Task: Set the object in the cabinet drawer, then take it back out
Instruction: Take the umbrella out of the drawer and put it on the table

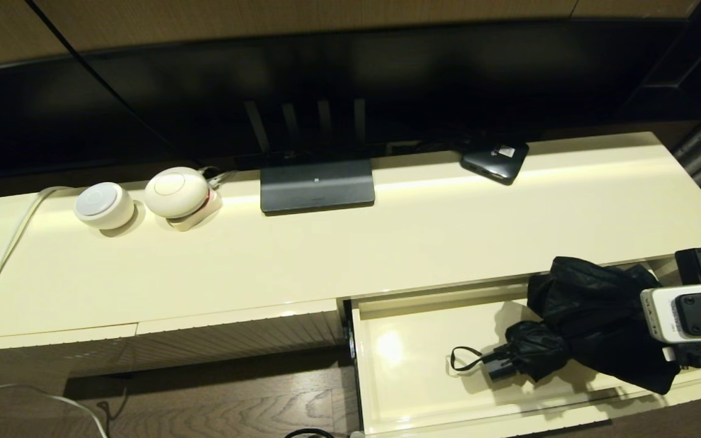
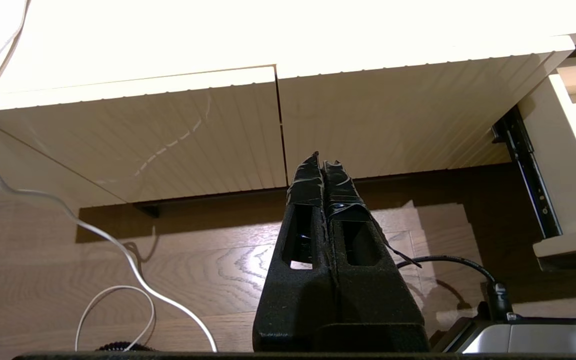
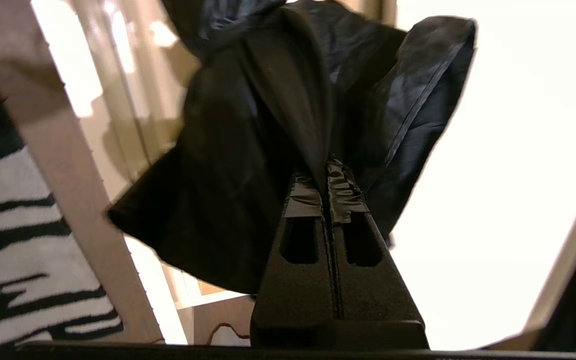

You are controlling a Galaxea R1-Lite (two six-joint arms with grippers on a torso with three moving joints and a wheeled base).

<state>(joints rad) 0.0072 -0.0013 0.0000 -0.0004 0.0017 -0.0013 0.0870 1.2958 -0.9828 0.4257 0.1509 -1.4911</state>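
The counter, long and cream, was seen well behind the right pincer, carrying a dark router and two white round devices. Under the right pincer the cabinet drawer was pulled open. The umbrella was hung partly in the drawer, its fabric pinched between the pressed tips of the right pincer, its handle resting on the drawer floor. The left pincer was pressed together, empty, above the wooden floor, before the ribbed panels.
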